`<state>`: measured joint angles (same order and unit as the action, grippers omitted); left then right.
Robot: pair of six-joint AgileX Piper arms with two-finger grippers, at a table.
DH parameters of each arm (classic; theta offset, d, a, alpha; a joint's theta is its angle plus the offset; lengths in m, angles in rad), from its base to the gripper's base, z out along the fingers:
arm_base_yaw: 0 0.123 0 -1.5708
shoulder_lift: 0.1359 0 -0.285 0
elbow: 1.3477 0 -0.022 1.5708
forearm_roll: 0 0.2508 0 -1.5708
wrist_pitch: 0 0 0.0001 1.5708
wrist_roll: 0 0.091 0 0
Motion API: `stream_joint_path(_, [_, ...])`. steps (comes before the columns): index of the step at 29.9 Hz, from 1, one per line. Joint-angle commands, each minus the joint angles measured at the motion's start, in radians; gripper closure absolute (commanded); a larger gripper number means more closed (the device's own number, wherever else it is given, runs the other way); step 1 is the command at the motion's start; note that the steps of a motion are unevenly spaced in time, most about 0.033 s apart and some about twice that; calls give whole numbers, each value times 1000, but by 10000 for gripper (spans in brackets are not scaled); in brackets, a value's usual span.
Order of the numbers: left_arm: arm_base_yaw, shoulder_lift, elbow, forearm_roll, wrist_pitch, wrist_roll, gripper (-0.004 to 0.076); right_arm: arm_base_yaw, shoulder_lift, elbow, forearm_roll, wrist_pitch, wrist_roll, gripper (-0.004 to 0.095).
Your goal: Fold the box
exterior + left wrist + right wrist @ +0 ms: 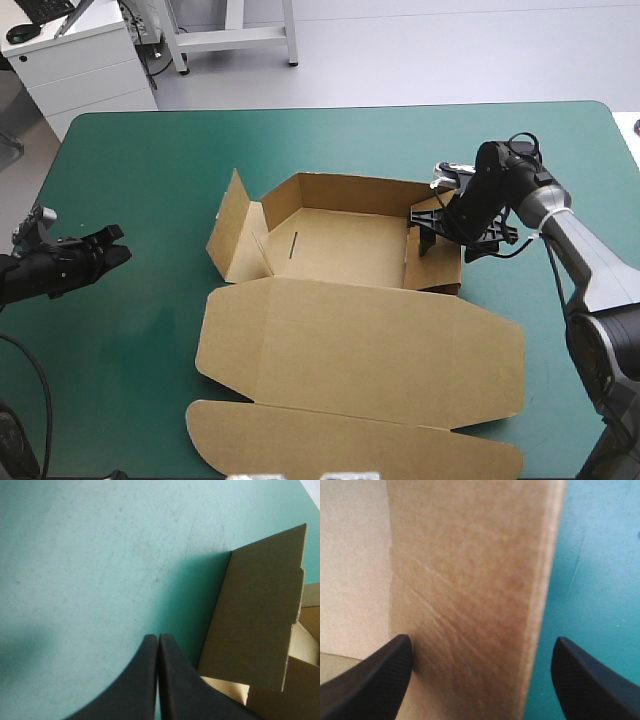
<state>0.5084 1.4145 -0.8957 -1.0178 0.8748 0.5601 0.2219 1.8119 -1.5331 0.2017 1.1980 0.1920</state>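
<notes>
Lid (360,350) flat at 6 o'clock, 9 o'clock flap (232,225) untucked; right gripper (422,230) wide astride the box (345,240) wall (470,580), left gripper (115,250) pinched empty.

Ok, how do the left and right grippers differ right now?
The left gripper is shut, its fingers meeting in a point; the right gripper is open. The left gripper hangs over bare teal-green cover, apart from the box; the right gripper straddles the box's right wall, one finger inside, one outside. Both have black fingers.
</notes>
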Motion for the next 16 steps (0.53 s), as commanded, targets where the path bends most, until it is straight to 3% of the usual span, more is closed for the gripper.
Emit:
stream_joint_path(1, [1, -37, -23, -58, 1, -3, 734, 0, -44, -24, 9, 3, -12, 191])
stream_joint_path(4, [1, -37, -23, -58, 1, -3, 734, 0, -44, -24, 6, 34, -10, 267])
stream_joint_path(6, [1, -37, -23, -58, 1, -3, 734, 0, -44, -24, -2, 55, -7, 412])
stream_joint_path(10, [1, -37, -23, -60, 5, -3, 734, 0, -44, -24, 2, 55, -21, 933])
stream_joint_path(16, [1, -37, -23, -51, -2, -2, 734, 0, -89, -24, 67, 55, -165, 909])
